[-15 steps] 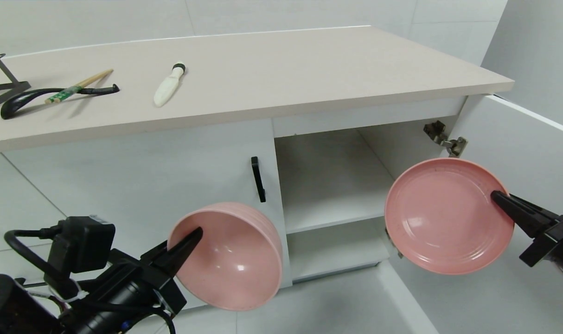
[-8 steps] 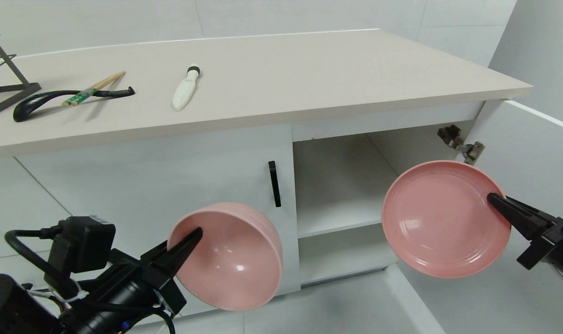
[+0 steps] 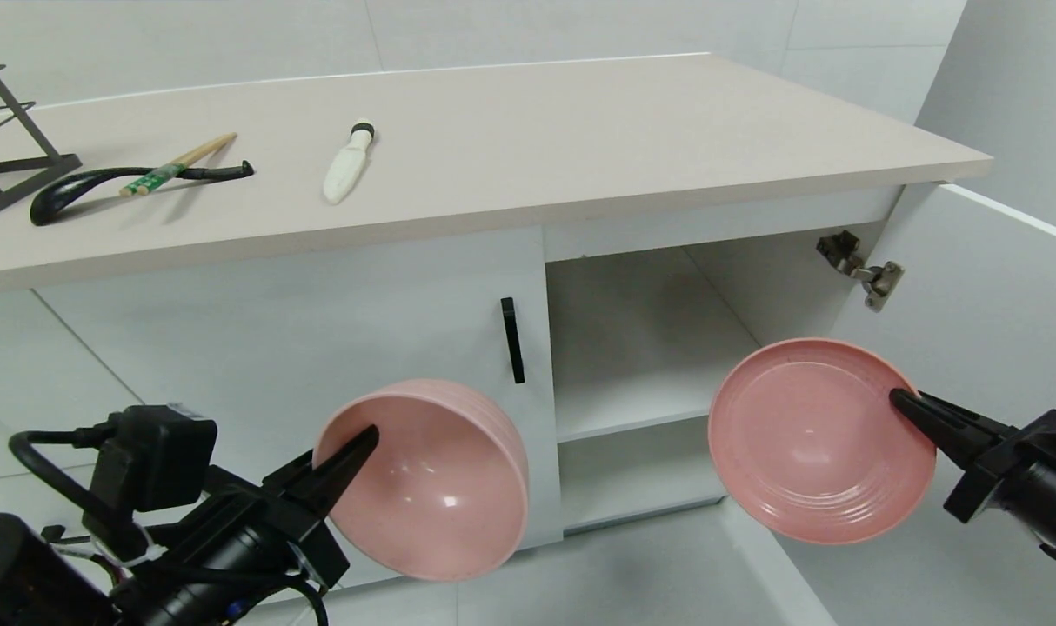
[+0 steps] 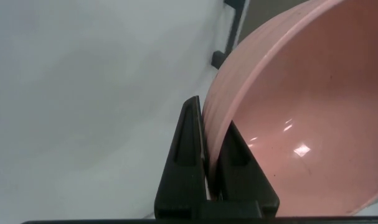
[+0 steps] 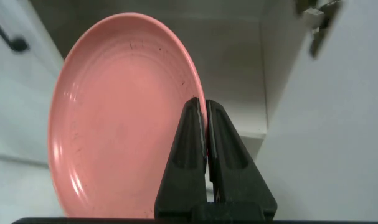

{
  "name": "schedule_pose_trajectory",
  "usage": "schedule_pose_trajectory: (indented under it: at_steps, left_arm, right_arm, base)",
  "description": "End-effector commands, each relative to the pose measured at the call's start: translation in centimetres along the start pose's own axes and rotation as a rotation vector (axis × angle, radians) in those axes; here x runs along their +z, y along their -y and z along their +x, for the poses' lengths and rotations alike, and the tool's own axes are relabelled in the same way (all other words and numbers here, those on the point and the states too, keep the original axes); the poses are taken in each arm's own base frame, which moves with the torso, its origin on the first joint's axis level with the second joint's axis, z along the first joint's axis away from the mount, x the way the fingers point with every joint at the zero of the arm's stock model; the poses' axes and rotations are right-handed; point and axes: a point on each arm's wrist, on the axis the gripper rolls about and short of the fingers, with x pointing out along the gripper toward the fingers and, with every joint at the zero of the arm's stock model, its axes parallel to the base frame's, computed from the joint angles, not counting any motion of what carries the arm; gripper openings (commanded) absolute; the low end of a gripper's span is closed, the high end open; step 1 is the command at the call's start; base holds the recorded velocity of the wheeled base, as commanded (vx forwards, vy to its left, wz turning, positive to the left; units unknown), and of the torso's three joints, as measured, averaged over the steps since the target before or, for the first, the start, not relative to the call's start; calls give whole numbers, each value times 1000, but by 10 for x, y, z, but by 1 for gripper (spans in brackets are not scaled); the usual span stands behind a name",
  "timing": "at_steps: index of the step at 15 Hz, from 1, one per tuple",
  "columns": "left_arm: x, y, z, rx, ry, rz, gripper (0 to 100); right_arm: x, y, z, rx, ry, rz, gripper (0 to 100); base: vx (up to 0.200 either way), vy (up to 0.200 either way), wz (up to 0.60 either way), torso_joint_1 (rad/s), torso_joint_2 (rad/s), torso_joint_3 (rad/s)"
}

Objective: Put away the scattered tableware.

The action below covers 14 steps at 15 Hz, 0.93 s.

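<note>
Black tapered end effectors (image 3: 367, 433) (image 3: 898, 399), looped cable (image 3: 58, 432)

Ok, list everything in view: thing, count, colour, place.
bowl: one, pink, gripped by its rim, low left.
plate: one, pink, gripped by its rim, before the open compartment.
spoon: one, black, counter's left part.
chopsticks: one pair, wooden, across the spoon.
utensil: one, cream with black band, right of the spoon.
rack: one, black, counter's left edge.
counter: one, beige.
cabinet: one, white, right door open, left shut; black handle.
left end effector: black, shut on bowl.
right end effector: black, shut on plate.
</note>
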Motion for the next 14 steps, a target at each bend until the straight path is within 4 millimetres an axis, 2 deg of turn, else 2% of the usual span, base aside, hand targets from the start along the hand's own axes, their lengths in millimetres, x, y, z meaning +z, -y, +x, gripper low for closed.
schedule_pose_trajectory:
  at_steps: [1, 5, 10, 13, 14]
  left_arm:
    - [7, 0, -5, -2, 37, -5, 0]
    - [9, 0, -6, -2, 51, 17, 0]
    - [9, 0, -7, -1, 48, 27, 0]
    - [9, -1, -10, 0, 30, 32, 0]
    - [9, -1, -10, -1, 31, 34, 0]
  right_arm:
    - [-4, -1, 7, 14, -16, -3, 0]
    - [-12, -9, 13, 65, -55, 9, 0]
    - [-28, -12, 34, 93, -119, 28, 0]
    - [-29, -11, 43, 94, -115, 30, 0]
    - [-32, -11, 44, 93, -124, 32, 0]
  base:
    - [0, -200, 0, -7, 2, -7]
    - [0, 0, 0, 0, 0, 0]
    - [0, 0, 0, 0, 0, 0]
    - [200, 0, 0, 1, 4, 1]
    - [0, 0, 0, 0, 0, 0]
